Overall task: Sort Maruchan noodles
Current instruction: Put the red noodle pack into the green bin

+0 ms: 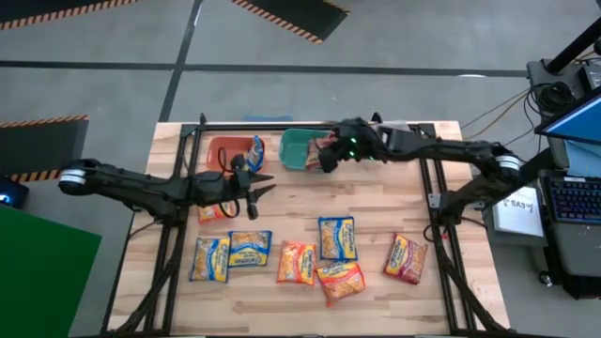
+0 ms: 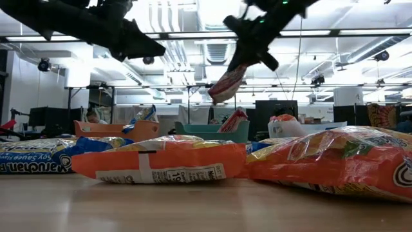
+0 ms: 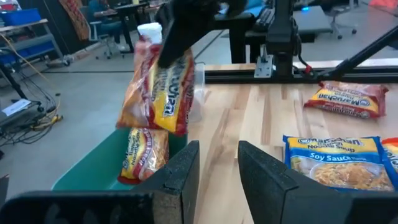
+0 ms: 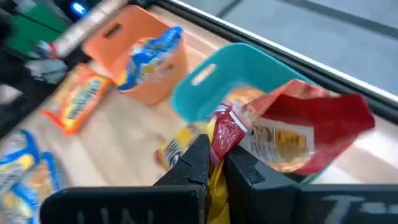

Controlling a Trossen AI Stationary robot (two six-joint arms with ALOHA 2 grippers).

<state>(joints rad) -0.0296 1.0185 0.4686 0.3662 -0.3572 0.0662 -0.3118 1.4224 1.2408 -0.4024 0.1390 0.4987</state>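
My right gripper (image 1: 327,160) is shut on a maroon-and-yellow Maruchan noodle packet (image 3: 158,93), which hangs over the green bin (image 1: 296,150). Another maroon packet (image 3: 146,152) stands inside that bin, leaning on its wall. To the left, the orange bin (image 1: 225,150) holds a blue packet (image 4: 152,53). My left gripper (image 1: 261,183) is open with nothing between its fingers, just nearer than the two bins and above the table. Several blue, orange and maroon packets (image 1: 296,263) lie flat on the near half of the table. My right gripper pinches the maroon packet by one crimped end (image 4: 229,127) between its two fingers. The fingers slant down from the table's right side. The packet (image 2: 226,84) hangs tilted below them, lifted clear above the green bin.
An orange packet (image 1: 218,211) lies under the left arm near the orange bin. A maroon packet (image 1: 406,258) lies at the near right. Black frame rails (image 1: 432,197) run along the table's far and right sides. Bare wood shows between the bins and the row of packets.
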